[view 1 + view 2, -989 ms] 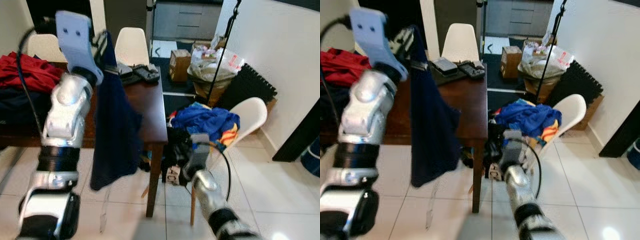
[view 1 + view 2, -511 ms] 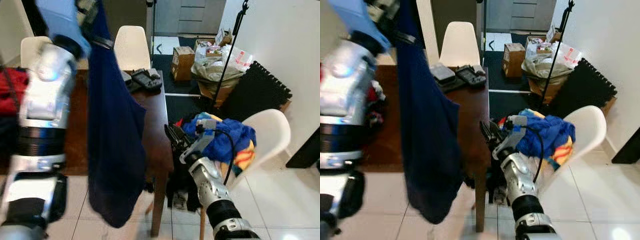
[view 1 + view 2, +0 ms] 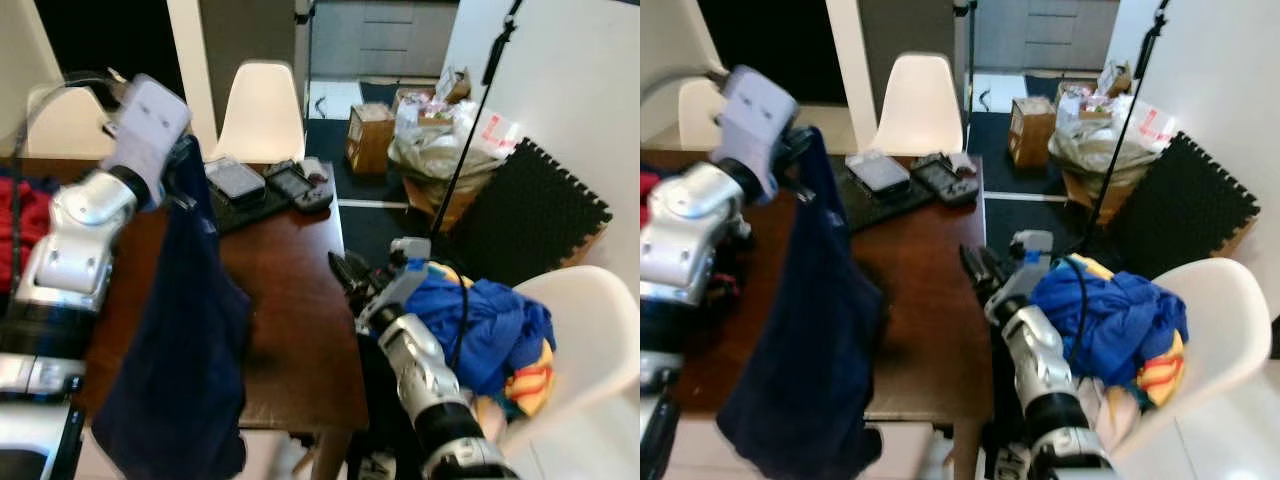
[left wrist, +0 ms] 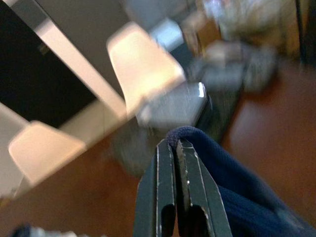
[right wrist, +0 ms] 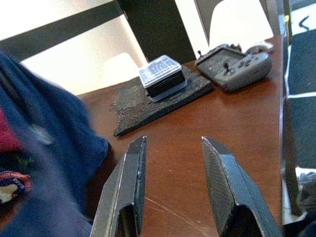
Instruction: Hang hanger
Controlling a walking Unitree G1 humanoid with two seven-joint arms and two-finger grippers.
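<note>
above the dark brown wooden table (image 3: 290,300), the left gripper (image 4: 176,148) is clamped on the top edge of a dark navy cloth garment (image 3: 185,350); no hanger can be made out. the right gripper (image 5: 170,168) waits with fingers apart. the garment should probably stay high, clear of the table edge.

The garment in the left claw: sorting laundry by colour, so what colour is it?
Dark navy blue garment, plain, clearest in the right eye view.

I'm looking into a lived-in home dining area — a dark wooden surface (image 3: 290,290) ringed by white moulded chairs (image 3: 262,108), laundry heaped on one chair (image 3: 480,320), tiled floor, cardboard box (image 3: 368,135) and stuffed bags (image 3: 440,150) — kitchen cabinets (image 3: 385,35) behind.
</note>
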